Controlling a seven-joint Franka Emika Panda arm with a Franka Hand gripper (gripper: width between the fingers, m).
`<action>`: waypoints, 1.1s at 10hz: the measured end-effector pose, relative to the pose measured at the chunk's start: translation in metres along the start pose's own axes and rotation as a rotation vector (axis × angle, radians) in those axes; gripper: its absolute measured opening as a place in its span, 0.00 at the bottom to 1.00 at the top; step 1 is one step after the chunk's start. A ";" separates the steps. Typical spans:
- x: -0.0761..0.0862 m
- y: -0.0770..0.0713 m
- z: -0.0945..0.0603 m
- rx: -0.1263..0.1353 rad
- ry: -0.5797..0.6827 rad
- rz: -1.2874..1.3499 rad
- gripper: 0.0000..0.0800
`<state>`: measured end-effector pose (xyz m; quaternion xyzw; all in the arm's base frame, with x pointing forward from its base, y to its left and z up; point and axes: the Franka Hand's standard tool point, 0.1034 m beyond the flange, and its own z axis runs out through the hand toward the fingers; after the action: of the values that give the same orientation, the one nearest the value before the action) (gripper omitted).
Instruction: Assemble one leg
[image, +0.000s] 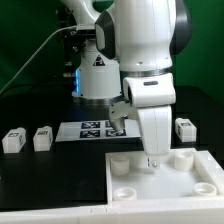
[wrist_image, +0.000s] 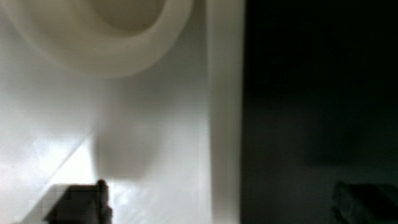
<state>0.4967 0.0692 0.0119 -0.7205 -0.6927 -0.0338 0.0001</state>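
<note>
Three white block legs with marker tags lie on the black table in the exterior view: two at the left (image: 13, 140) (image: 42, 137) and one at the right (image: 185, 128). No leg shows in the wrist view. My gripper (image: 153, 160) hangs low over the back edge of the large white panel (image: 190, 178). In the wrist view the gripper (wrist_image: 222, 205) is open and empty. One dark fingertip (wrist_image: 80, 205) is over the panel (wrist_image: 143, 130) and the other (wrist_image: 365, 205) is over the black table, so the jaws straddle the panel's edge. A round corner socket (wrist_image: 125, 30) shows.
The marker board (image: 92, 128) lies flat behind the panel, between the left legs and my arm. The panel has round sockets at its corners (image: 122, 170). The robot base (image: 98, 75) stands at the back. A green wall closes the scene behind.
</note>
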 end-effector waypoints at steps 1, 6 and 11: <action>0.000 0.000 0.000 0.000 0.000 0.000 0.80; -0.001 0.000 0.000 0.000 0.000 0.002 0.81; 0.017 -0.023 -0.031 -0.018 -0.005 0.265 0.81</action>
<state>0.4728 0.0857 0.0428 -0.8057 -0.5912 -0.0379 -0.0034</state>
